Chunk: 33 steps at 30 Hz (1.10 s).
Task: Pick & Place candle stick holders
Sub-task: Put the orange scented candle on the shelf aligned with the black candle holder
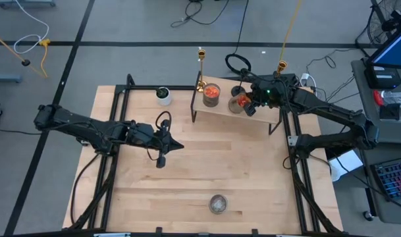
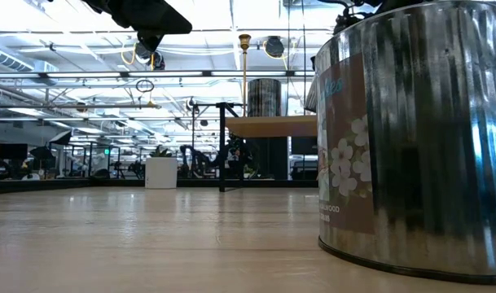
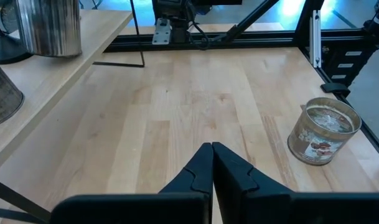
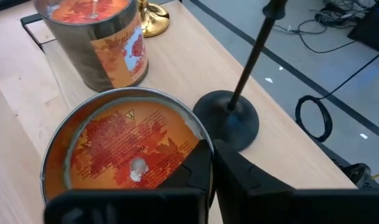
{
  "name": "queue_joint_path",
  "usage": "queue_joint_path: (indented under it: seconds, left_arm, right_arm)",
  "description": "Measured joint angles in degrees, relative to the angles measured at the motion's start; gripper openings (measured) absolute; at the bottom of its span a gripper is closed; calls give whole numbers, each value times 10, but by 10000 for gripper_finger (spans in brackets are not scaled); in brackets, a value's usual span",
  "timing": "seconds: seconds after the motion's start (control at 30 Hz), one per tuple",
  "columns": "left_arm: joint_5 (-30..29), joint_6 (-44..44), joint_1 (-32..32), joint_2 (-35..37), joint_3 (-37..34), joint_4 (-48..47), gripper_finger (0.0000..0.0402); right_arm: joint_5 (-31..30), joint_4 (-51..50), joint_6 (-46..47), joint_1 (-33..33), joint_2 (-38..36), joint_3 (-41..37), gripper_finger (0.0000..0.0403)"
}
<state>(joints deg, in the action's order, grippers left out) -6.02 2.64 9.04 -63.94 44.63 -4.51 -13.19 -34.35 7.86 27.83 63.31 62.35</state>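
Orange jar [image 4: 124, 149] tipped beside black holder [image 4: 229, 121] | right end effector [image 4: 213, 163] clenched on orange jar's rim | left end effector [image 3: 212, 163] clenched empty

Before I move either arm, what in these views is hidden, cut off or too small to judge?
- Second gold holder: high view, base hidden by the right gripper.
- Black holder: right wrist view, top cut off by the picture's edge.
- Orange jar in the right gripper: fingers cover its near rim.
- Clear-grey jar: low view, cut off at the edge and blocking the table's right side.
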Motion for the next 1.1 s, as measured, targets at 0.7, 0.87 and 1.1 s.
queue_joint_path:
  seconds: [0.7, 0.87, 1.1]
  left_arm:
    - [-1, 1, 0, 0, 0, 0, 10]
    - [-1, 2, 0, 0, 0, 0, 8]
    - [-1, 9, 0, 0, 0, 0, 18]
  right_arm:
    - [-2, 46, -14, 0, 4, -1, 49]
    - [-2, 81, -22, 0, 4, -1, 50]
    - [-1, 106, -67, -21, -12, -1, 50]
